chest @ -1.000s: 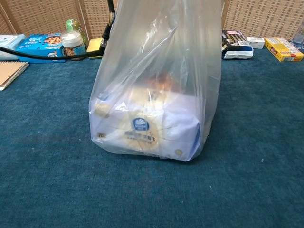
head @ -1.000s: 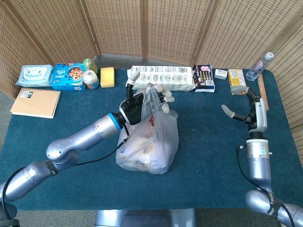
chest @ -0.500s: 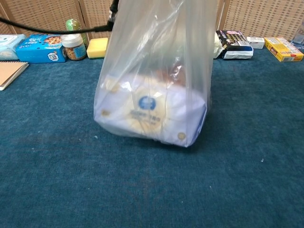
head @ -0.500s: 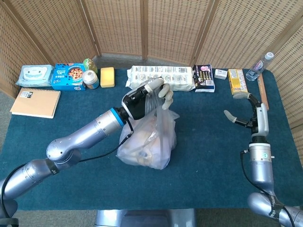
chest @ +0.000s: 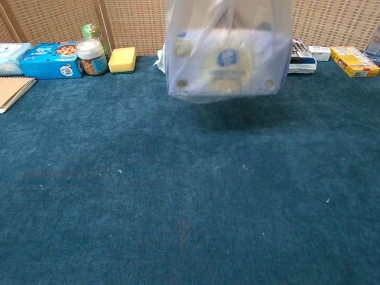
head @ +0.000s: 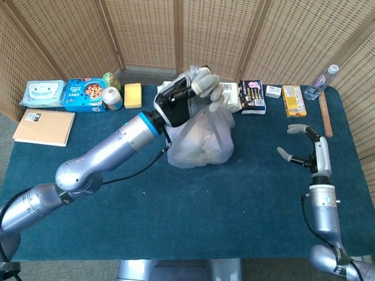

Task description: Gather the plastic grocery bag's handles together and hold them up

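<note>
Plastic grocery bag (head: 202, 140) aloft, handles (head: 193, 79) bunched inside the clenched left robot hand (head: 190, 93).

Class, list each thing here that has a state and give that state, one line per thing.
Plastic bag: lifted clear of the table, handles bunched, goods inside.
Left hand: grips the bag's handles.
Right hand: fingers apart, holding nothing.
Jar: upright, lid on.
Water bottle: upright, cap on.
Notebook: closed, lying flat.
</note>
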{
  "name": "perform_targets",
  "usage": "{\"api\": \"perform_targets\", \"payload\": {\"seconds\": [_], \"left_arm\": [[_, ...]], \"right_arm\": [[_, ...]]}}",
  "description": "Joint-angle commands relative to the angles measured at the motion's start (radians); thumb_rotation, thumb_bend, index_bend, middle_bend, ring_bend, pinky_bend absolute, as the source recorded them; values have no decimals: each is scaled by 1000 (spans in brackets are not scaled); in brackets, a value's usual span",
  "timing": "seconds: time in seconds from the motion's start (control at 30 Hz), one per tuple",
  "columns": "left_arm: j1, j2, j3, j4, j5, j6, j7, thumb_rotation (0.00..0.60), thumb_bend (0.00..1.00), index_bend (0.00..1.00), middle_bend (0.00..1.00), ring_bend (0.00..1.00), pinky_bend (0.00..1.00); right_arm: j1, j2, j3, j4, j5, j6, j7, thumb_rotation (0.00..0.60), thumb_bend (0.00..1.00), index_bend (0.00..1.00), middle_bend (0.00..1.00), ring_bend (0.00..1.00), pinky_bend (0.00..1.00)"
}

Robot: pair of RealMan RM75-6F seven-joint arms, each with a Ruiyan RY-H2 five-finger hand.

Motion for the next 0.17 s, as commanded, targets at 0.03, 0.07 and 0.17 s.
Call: {"api": "perform_targets", "payload": {"seconds": [0.03, 0.07, 0.17], "left_arm": [[-23, 19, -2, 11, -2, 20, -20, 534, 440, 774, 752, 636, 654], [-29, 23, -2, 13, -2, 25, -26, 532, 439, 774, 752, 636, 654], [-45, 35, -3, 19, -2, 34, -44, 536, 439, 774, 751, 636, 654]], "right_arm": [[-13, -2, -14, 1, -14, 9, -1, 600, 207, 426, 331, 233, 137], [-19, -2, -18, 1, -18, 12, 1, 600, 207, 426, 331, 233, 138], [-32, -1, -27, 1, -24, 15, 12, 600, 207, 426, 331, 233, 140]]}}
